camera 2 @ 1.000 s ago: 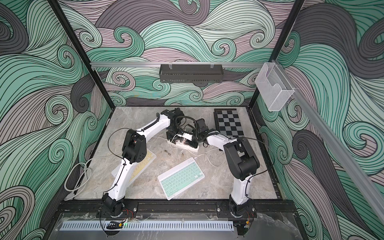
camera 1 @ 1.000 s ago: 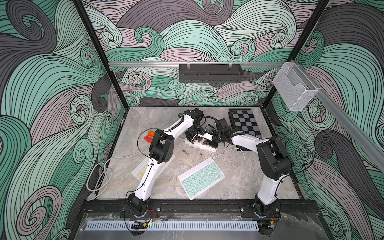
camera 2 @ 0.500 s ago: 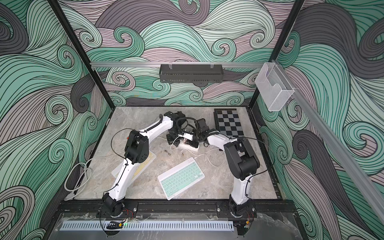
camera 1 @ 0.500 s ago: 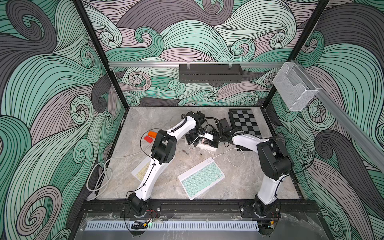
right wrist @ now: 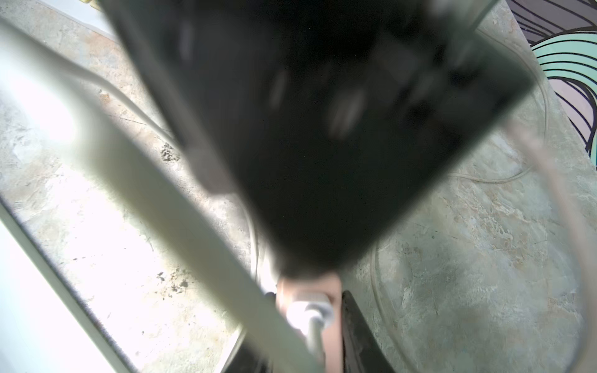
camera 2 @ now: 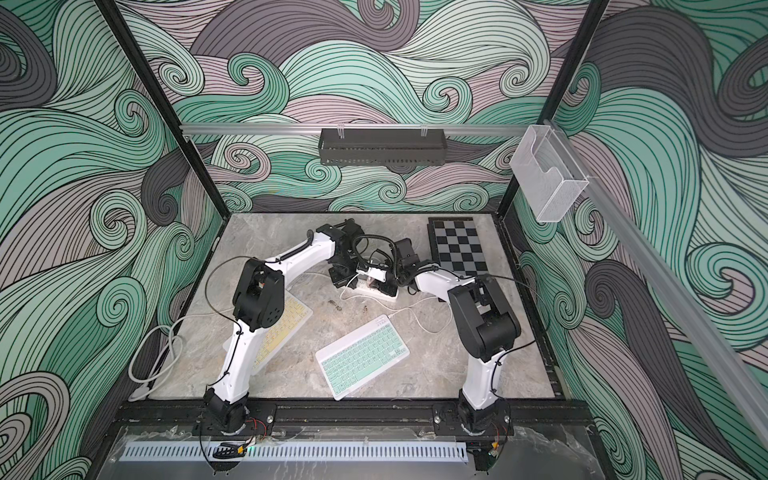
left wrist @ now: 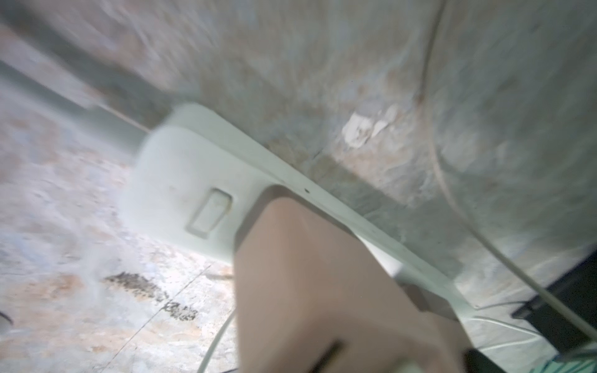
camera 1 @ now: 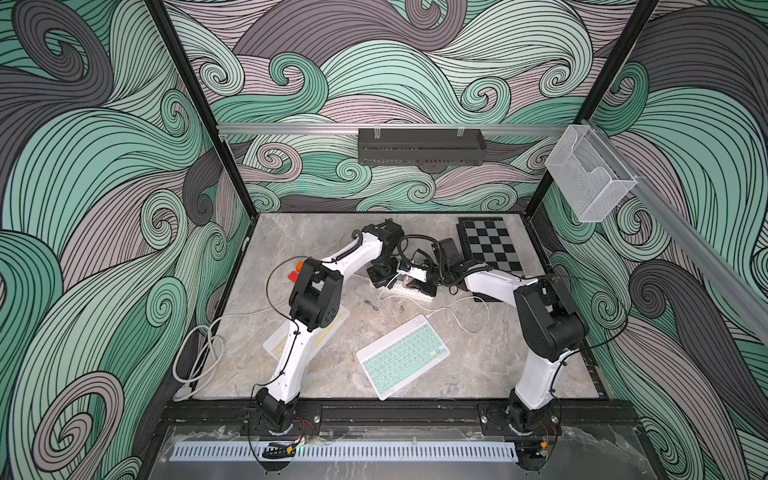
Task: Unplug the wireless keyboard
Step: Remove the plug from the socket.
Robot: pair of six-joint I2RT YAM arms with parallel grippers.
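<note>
The mint-green wireless keyboard with a white frame (camera 1: 402, 356) lies aslant on the grey marble tabletop (camera 1: 478, 374), near the middle. One corner sits close to the black frame rail (camera 1: 374, 409) along the near edge. From its far corner a thin white cable (camera 1: 441, 310) runs right in a loose loop and then back towards the white power strip (camera 1: 409, 293) at centre far. Both arms meet over the strip. The left gripper (camera 1: 381, 276) sits at the strip's left end with its jaws pressed together, and no view shows anything between them. The right gripper (camera 1: 417, 281) comes in from the right, partly closed on a pink charger block (right wrist: 307, 292) that stands on the strip. One black finger (right wrist: 355, 326) lies flat against the block's side, and the other is mostly hidden behind a blurred white bar. A white USB plug (right wrist: 308, 310) sits in the block. Bare marble lies between the strip and the green keyboard, crossed only by the cable, with more to the keyboard's right as far as the right arm's base. A black-and-grey chessboard (camera 1: 490, 249) fills the far right corner, just beside the right forearm. A pale yellow keyboard (camera 2: 286, 320) lies under the left arm. A thick white cord (camera 1: 199, 353) loops over the table's left edge.
</note>
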